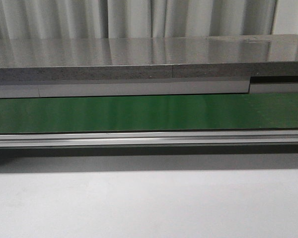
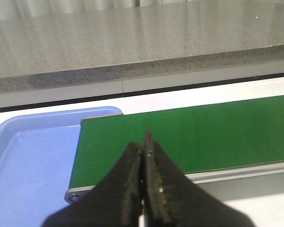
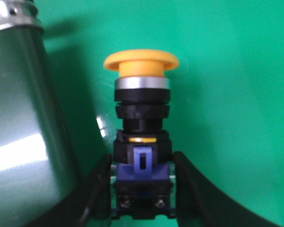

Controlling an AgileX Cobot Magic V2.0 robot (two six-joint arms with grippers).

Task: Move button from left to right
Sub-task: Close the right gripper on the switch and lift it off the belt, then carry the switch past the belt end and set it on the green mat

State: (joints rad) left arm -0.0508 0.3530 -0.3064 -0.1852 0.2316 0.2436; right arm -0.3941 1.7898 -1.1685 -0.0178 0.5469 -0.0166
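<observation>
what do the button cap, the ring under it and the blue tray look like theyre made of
Button cap: matte yellow-orange, probably plastic, with no sharp glints. The ring under it: brushed silver, looks like metal or metallised plastic. Blue tray: smooth, evenly coloured with rounded corners, likely moulded plastic. The right end effector grips the button's black body, which looks like plastic too.

Glossy plastic button (image 3: 142, 118) (metal collar)

Pale pleated curtains (image 1: 139, 17) hang at the back behind a long grey speckled stone counter (image 1: 139, 52) that reflects soft light. A plain white table surface (image 1: 149, 203) fills the foreground.
</observation>
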